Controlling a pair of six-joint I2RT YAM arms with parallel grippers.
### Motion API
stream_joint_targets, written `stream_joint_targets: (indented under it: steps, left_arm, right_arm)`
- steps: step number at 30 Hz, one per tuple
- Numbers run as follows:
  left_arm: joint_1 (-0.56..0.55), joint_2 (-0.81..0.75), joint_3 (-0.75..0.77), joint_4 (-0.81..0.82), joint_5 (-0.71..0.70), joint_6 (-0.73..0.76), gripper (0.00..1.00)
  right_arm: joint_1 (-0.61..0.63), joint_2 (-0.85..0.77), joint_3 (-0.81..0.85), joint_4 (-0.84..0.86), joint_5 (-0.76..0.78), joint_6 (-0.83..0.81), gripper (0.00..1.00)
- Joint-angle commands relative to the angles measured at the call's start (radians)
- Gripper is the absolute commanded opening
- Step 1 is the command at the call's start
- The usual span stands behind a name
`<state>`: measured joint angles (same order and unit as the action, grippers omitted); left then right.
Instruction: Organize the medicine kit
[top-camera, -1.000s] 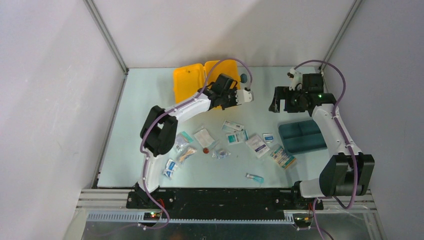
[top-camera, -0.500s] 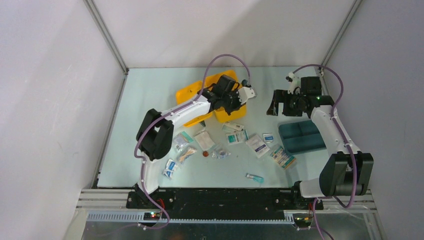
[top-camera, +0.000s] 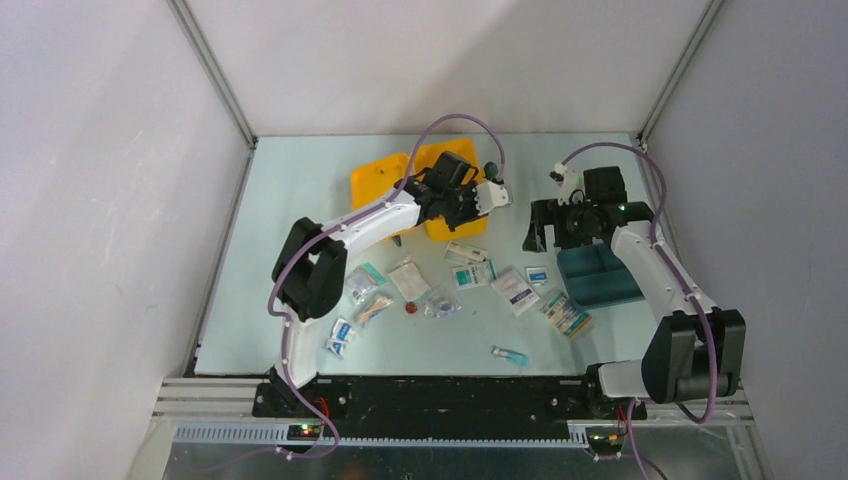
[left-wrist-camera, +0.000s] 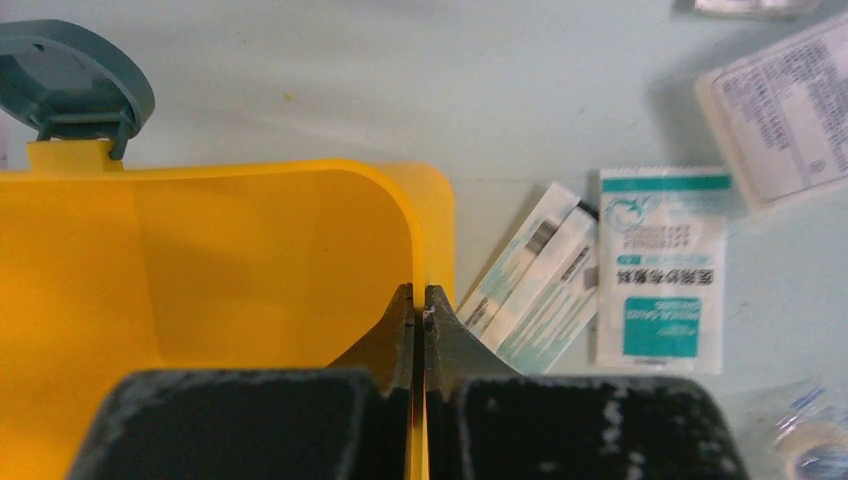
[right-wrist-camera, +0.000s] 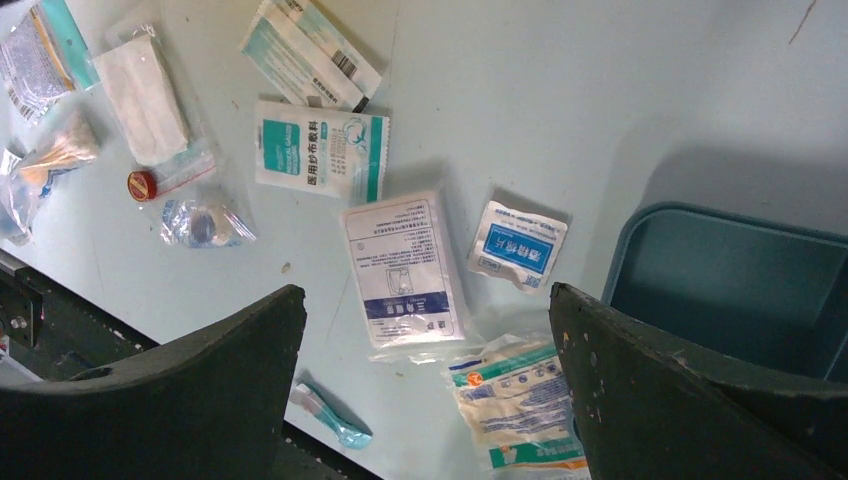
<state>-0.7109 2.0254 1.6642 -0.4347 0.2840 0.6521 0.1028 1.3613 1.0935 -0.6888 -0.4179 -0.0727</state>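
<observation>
The yellow medicine kit (top-camera: 378, 186) lies open at the back of the table, turned at an angle. In the left wrist view its yellow inside (left-wrist-camera: 200, 260) fills the left half, with the teal-grey latch (left-wrist-camera: 70, 85) at the top left. My left gripper (top-camera: 452, 205) is shut on the kit's thin side wall (left-wrist-camera: 420, 297). My right gripper (top-camera: 545, 228) is open and empty. It hovers above loose packets, just left of the dark teal tray (top-camera: 600, 278). Nothing lies between its jaws in the right wrist view (right-wrist-camera: 425, 292).
Several sachets and packets lie scattered in front of the kit: a white-and-teal gauze sachet (left-wrist-camera: 660, 270), striped strips (left-wrist-camera: 530, 275), a white packet (right-wrist-camera: 405, 265), a small blue sachet (right-wrist-camera: 518, 245) and a teal vial (top-camera: 510, 356). The tray's corner (right-wrist-camera: 730, 280) is beside my right finger.
My left gripper has turned the kit slightly and dragged it a little nearer. My right arm has moved left and nearer, over the packets beside the tray.
</observation>
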Motion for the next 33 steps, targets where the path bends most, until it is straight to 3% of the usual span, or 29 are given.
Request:
stream_joint_targets:
  steps: [1,9,11,14,16,21,26,29,33]
  left_arm:
    - [0.026,-0.049,0.026,0.001,-0.079,0.161,0.00]
    - [0.034,-0.034,0.016,0.004,-0.074,0.152,0.03]
    - [0.039,-0.032,0.017,0.004,-0.064,0.131,0.14]
    - [0.049,-0.036,0.039,0.004,-0.049,0.073,0.46]
    - [0.059,-0.043,0.073,0.003,-0.042,0.023,0.60]
    - [0.109,-0.075,0.219,-0.021,-0.049,-0.142,0.78]
    - [0.192,-0.191,0.253,-0.057,-0.012,-0.407,0.80]
    - [0.242,-0.314,0.165,-0.066,0.043,-0.526,0.80]
    - [0.255,-0.471,0.002,-0.065,0.042,-0.549,0.80]
  right_arm:
    - [0.001,-0.053,-0.017,0.007,-0.012,-0.017,0.96]
    - [0.041,-0.056,-0.050,-0.031,-0.022,-0.068,0.95]
    - [0.081,-0.069,-0.088,-0.042,-0.020,-0.111,0.94]
    - [0.136,-0.085,-0.150,-0.028,0.010,-0.155,0.94]
    - [0.167,-0.091,-0.175,-0.006,0.031,-0.157,0.93]
    - [0.246,-0.070,-0.210,0.037,0.085,-0.161,0.79]
    - [0.296,-0.025,-0.216,0.082,0.201,-0.136,0.67]
    - [0.297,0.006,-0.220,0.118,0.244,-0.126,0.60]
    - [0.295,0.042,-0.219,0.163,0.309,-0.141,0.53]
